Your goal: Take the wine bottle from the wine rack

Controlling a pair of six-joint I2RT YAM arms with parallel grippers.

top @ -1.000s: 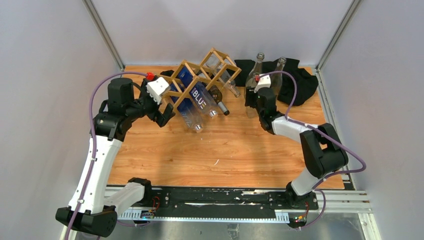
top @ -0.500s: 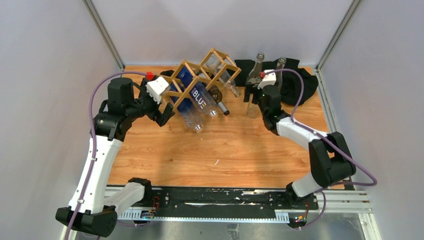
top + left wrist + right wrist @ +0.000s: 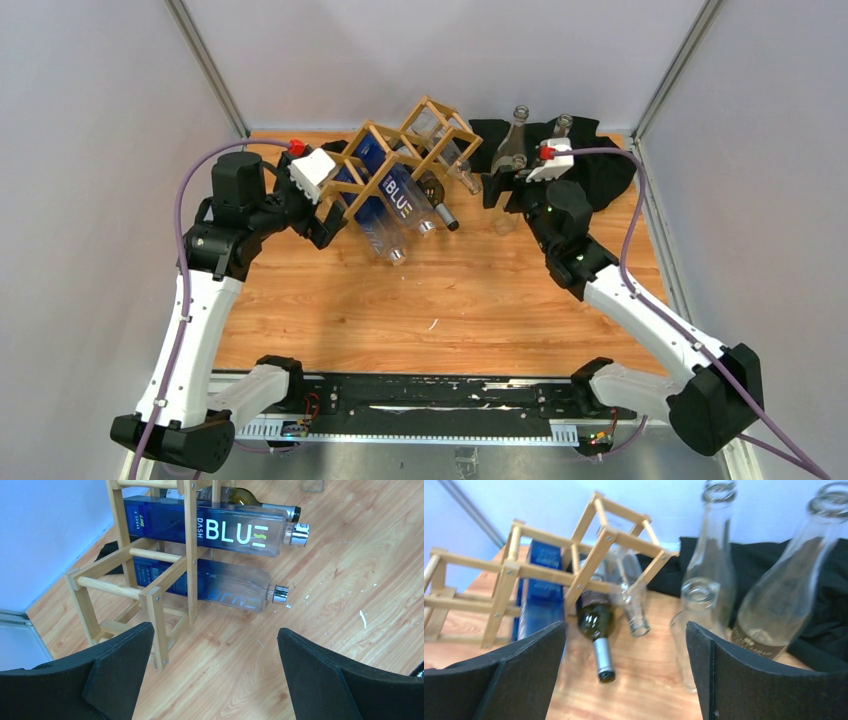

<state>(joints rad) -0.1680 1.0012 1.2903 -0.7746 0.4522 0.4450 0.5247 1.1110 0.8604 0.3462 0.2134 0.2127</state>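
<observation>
Looking from above, the wine rack [image 3: 400, 160] stands far back, the dark wine bottle [image 3: 437, 200] lying in it. In the left wrist view the left gripper [image 3: 215, 680] is spread wide and empty. In the right wrist view the right gripper [image 3: 624, 680] is also apart.

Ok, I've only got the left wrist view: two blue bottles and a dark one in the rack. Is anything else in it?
Observer: Yes, a clear glass bottle lies in the wine rack, beside the dark wine bottle.
Operator: And the right pincer?
Observer: The right pincer is open and holds nothing.
Operator: What's near it?
Observer: Three empty clear bottles stand upright by a black cloth.
</observation>
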